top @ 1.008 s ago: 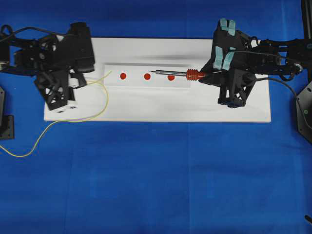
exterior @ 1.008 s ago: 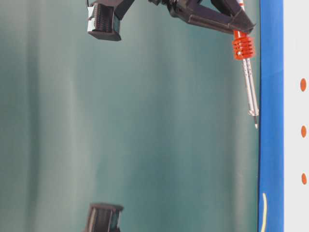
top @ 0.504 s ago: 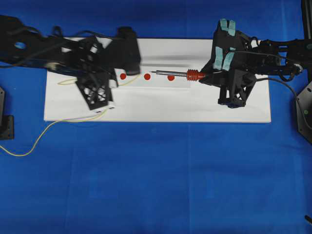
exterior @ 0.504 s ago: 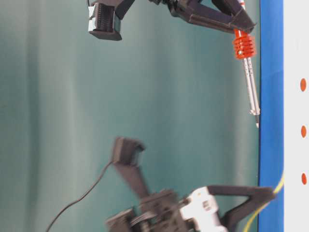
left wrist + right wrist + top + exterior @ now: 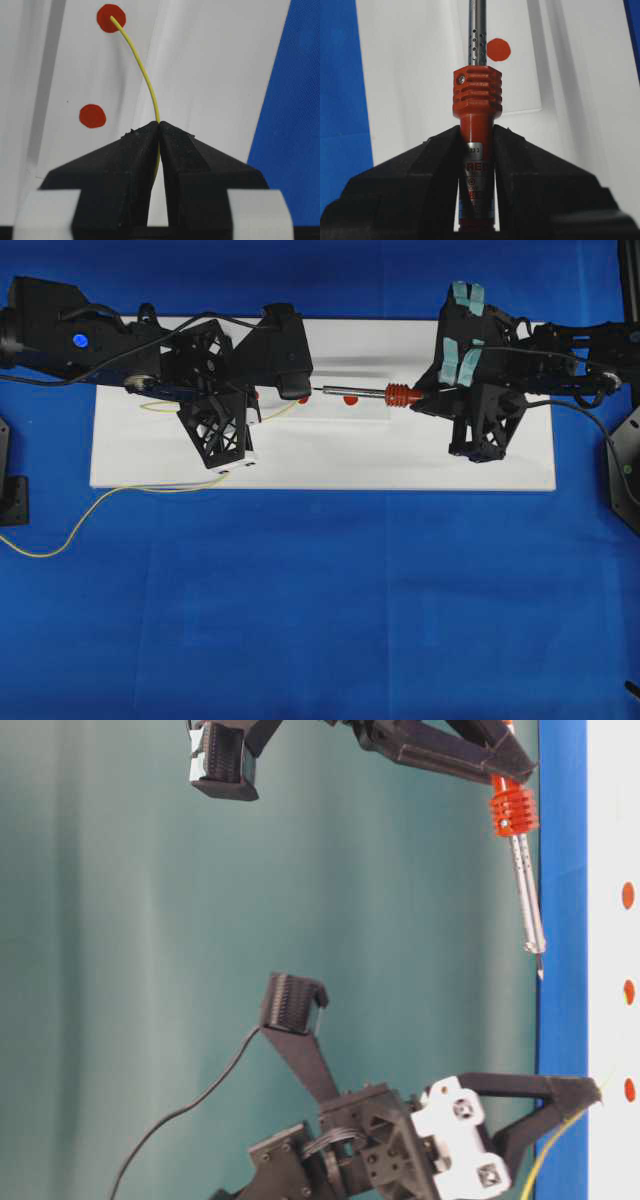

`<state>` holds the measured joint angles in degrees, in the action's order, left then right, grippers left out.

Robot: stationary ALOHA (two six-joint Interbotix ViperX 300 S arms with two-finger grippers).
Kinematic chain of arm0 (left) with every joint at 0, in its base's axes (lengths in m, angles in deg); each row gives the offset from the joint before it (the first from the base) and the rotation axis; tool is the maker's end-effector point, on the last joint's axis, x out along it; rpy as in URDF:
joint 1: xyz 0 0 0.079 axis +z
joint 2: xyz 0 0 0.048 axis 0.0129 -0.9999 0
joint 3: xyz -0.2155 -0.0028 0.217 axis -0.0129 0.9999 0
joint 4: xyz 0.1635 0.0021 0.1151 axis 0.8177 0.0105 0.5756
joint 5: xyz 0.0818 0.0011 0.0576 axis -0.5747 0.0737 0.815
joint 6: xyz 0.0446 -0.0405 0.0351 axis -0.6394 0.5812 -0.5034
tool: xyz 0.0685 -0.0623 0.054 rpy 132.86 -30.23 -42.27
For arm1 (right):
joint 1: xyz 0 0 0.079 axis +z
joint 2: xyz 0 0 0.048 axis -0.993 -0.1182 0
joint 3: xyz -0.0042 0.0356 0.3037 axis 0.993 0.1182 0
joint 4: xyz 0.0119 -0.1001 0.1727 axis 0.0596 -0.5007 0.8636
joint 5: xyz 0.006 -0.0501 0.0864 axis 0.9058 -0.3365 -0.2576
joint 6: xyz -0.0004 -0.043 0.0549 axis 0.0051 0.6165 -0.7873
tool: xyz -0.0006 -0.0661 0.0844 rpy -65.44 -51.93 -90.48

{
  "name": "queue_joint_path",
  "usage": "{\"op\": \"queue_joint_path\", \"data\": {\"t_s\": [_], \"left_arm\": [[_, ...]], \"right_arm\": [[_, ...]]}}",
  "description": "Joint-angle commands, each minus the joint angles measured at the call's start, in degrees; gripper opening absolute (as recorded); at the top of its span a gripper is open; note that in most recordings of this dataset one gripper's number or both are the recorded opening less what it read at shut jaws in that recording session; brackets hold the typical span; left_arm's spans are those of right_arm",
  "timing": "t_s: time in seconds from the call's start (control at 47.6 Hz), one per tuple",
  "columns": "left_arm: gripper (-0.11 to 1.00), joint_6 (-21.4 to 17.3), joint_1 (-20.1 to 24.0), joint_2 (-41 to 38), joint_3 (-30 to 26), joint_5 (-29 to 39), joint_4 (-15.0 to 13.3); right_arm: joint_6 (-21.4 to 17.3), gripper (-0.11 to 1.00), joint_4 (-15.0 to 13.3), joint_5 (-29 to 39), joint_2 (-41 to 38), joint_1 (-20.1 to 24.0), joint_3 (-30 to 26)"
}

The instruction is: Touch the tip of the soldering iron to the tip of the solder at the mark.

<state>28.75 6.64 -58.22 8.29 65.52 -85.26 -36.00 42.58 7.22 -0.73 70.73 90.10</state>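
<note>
Solder (image 5: 145, 80) pinched in my left gripper (image 5: 159, 125), tip over a red dot (image 5: 111, 18); right gripper (image 5: 476, 137) clamps the soldering iron (image 5: 477, 100).

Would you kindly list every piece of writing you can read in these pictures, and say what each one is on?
"233 3" on the small silver label of the soldering iron, just below its ribbed collar.
Red and blue print lower on the same handle: too blurred and hidden to read.
Nothing else carries writing; the white board shows only plain red dots.

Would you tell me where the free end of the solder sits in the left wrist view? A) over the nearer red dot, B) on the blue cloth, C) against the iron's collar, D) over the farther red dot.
D: the solder curves up from the shut left gripper and its tip lies over the farther red dot, well past the nearer red dot.
</note>
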Motion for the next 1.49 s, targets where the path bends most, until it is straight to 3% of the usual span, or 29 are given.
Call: {"op": "queue_joint_path", "data": {"t_s": [0.0,0.357,0.924,1.471], "left_arm": [[0.03,0.1,-0.2,0.3,-0.5,-0.4,0.1],[0.03,0.2,-0.4,0.2,-0.2,-0.3,0.1],[0.03,0.1,-0.4,0.2,-0.3,-0.2,0.1],[0.03,-0.1,-0.4,0.2,-0.4,-0.1,0.1]], "right_arm": [[0.0,0.06,-0.1,-0.5,0.8,-0.1,-0.4],[0.0,0.06,-0.1,-0.7,0.0,-0.1,-0.6],[0.0,0.06,-0.1,-0.7,-9.2,-1.7,-4.1],[0.0,0.06,-0.1,-0.5,-10.9,-1.0,-5.0]]}}
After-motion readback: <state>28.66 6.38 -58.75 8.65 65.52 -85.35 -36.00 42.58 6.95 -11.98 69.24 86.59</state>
